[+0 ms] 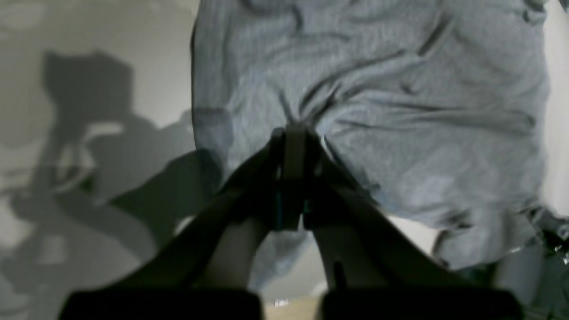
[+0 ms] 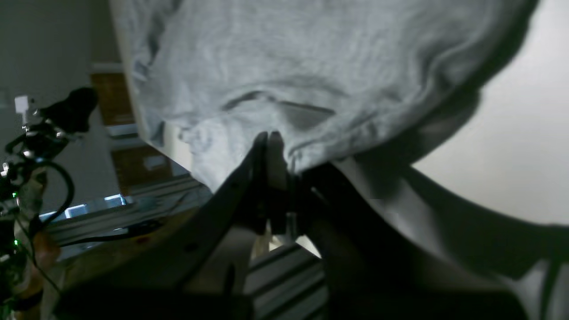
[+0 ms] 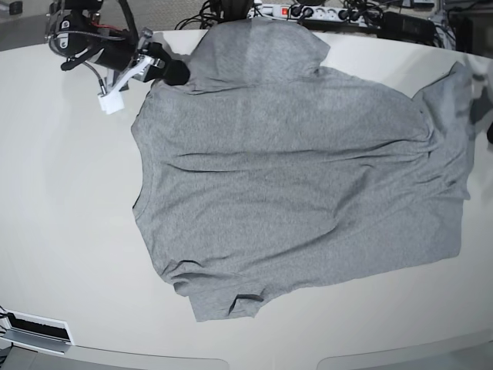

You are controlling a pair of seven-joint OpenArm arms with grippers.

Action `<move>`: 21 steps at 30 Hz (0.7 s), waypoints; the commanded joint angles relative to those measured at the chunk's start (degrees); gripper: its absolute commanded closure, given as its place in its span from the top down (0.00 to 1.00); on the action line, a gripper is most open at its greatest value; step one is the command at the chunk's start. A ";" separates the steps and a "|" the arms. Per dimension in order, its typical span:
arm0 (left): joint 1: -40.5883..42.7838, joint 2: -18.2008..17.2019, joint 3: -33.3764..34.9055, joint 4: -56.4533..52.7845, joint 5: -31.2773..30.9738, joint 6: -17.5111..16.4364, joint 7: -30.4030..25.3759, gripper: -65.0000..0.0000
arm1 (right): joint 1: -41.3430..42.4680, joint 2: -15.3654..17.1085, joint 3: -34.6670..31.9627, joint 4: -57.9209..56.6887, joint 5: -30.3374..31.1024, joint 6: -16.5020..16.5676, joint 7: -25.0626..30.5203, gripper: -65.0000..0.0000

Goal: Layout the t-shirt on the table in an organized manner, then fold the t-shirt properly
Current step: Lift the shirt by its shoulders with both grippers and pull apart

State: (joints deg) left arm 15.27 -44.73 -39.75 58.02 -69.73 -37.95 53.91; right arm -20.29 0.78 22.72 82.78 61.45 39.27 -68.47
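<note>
Shirt: heather-grey knit t-shirt [image 3: 300, 177] spread plain side up mid-table, rumpled at right.
Table: glossy cream tabletop [image 3: 62, 231].
Right gripper [image 2: 271, 138]: pinching the far-left hem.
Left gripper [image 1: 293, 133]: shut on nothing at right.
Progress: laid out; smoothing and every fold remain.

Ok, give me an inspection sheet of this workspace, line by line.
Surface: white table, glossy, shadowed.
Job's things: grey t-shirt spread plain side up, wrinkled, one sleeve bunched at the near edge.
Clutter: nothing seen.
Grippers: right tool shut on the t-shirt's edge; left tool shut on nothing.
Cables: power strip and wires beyond the far edge.
Surroundings: aluminium framing under the table.
</note>
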 commanded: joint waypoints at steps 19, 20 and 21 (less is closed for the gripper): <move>9.46 9.79 -5.18 0.57 15.63 13.40 -14.05 0.59 | 3.17 4.17 0.15 0.74 1.79 0.73 -1.88 0.00; 9.46 9.81 -4.50 0.57 16.61 14.25 -15.41 0.59 | 3.21 4.20 0.15 0.74 1.75 0.73 -1.86 0.00; 9.46 9.86 -4.09 0.57 17.25 14.27 -16.33 0.59 | 3.28 4.20 0.15 0.74 1.75 0.73 -1.86 0.00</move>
State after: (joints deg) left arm 24.34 -33.52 -43.53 58.00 -52.29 -23.94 38.04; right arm -17.10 4.60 22.65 82.81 61.80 39.51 -70.74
